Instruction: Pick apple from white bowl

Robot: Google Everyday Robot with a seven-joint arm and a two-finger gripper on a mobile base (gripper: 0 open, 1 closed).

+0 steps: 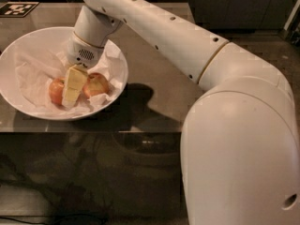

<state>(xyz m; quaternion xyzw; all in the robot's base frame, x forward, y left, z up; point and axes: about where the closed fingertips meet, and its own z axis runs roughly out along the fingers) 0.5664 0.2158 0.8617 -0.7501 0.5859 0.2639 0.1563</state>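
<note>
The white bowl (18, 46) sits at the left of the table, lined with crumpled white tissue. Two apples lie in its near right part. The evenly red-orange apple (55, 92) is on the left, partly hidden by my gripper. A second apple (96, 84) with a paler patch lies to the right. My gripper (72, 86), pale yellow below a white wrist, reaches down into the bowl between the two apples and touches or nearly touches both.
My white arm (164, 36) stretches from the lower right across the brown table (154, 102) to the bowl. A black-and-white marker tag (16, 8) lies at the table's far left corner. Dark cabinets stand behind.
</note>
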